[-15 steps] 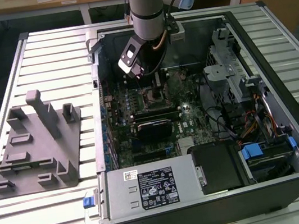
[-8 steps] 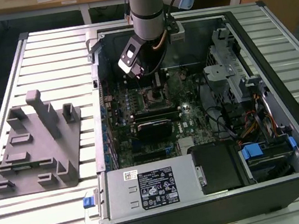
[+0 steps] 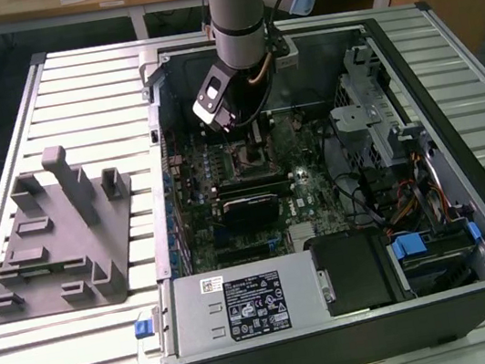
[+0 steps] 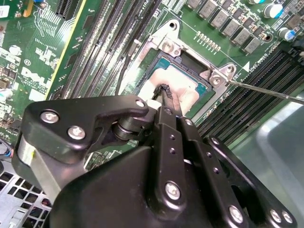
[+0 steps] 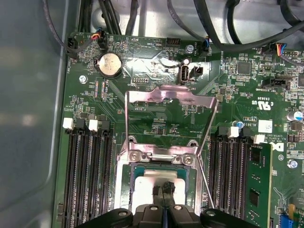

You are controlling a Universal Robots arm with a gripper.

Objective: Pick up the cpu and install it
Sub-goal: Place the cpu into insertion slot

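Note:
The cpu [image 5: 148, 184], a pale silvery square, lies flat inside the metal-framed socket [image 5: 161, 156] on the green motherboard [image 5: 156, 118]. The socket's load plate [image 5: 168, 97] is swung up and open, and its wire lever [image 5: 207, 164] stands free. My gripper [image 5: 163, 190] hangs right over the middle of the cpu [image 4: 186, 97], its two thin black fingertips [image 4: 166, 91] drawn together and down at the chip's top face. Nothing is held between them. In the exterior view the arm [image 3: 236, 7] reaches down into the open computer case [image 3: 453, 112] above the socket [image 3: 243, 159].
Memory slots [image 5: 90, 166] flank the socket, and one stick [image 5: 256, 185] is seated beside it. Black cables [image 5: 228, 28] run along the case wall. A grey plastic block fixture [image 3: 58, 239] stands on the slatted table at the exterior view's left. The power supply [image 3: 244, 306] fills the case's near end.

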